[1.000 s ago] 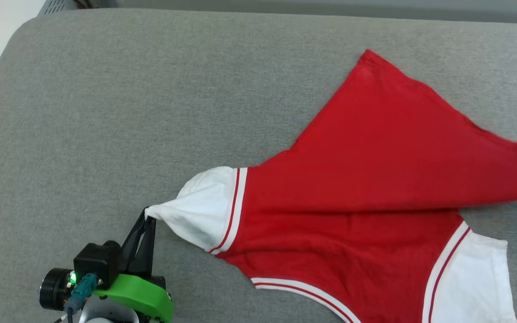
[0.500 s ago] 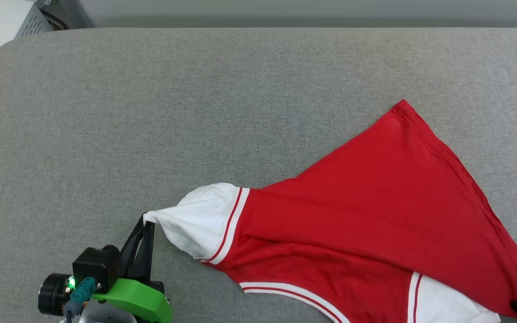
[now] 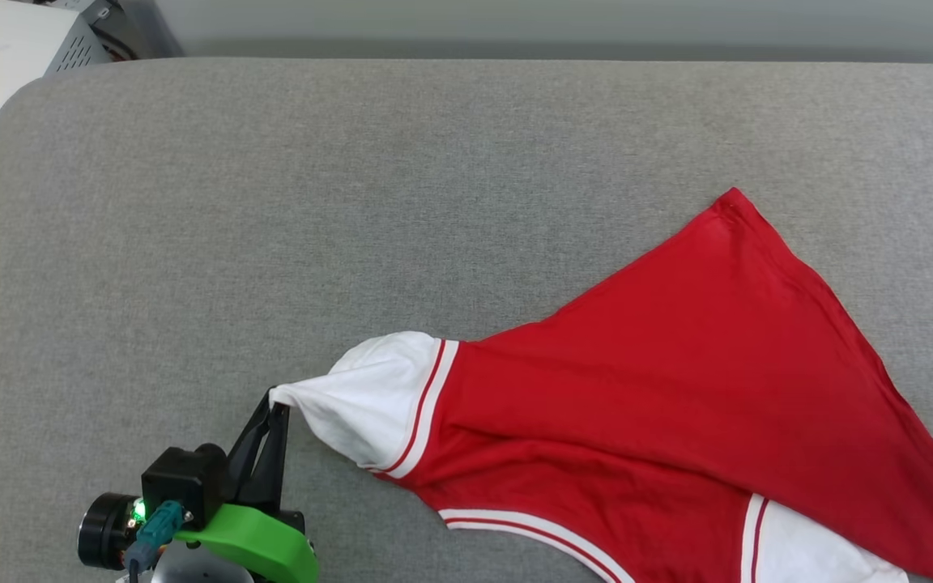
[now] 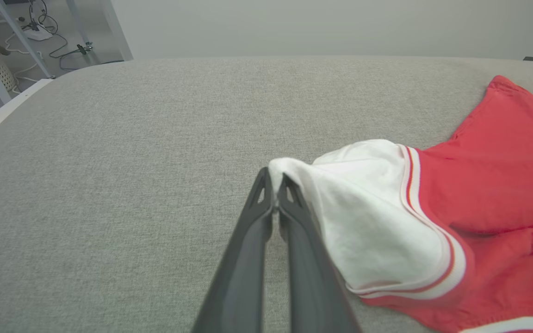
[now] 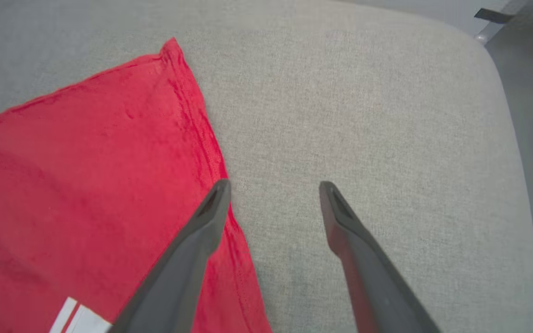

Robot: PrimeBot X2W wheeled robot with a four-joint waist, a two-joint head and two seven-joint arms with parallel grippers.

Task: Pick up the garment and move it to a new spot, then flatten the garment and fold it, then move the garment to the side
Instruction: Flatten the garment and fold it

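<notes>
Grey pad point(image 3: 272, 202) bore the shirt point(image 3: 661, 389), near right, its near-left sleeve point(image 3: 369, 397) clamped at the tip in the left gripper point(image 3: 276, 398). The right gripper point(image 5: 273, 185), fingers apart, straddled the shirt's right edge. Flattening likely required pinching that edge and drawing it taut toward the far corner.
</notes>
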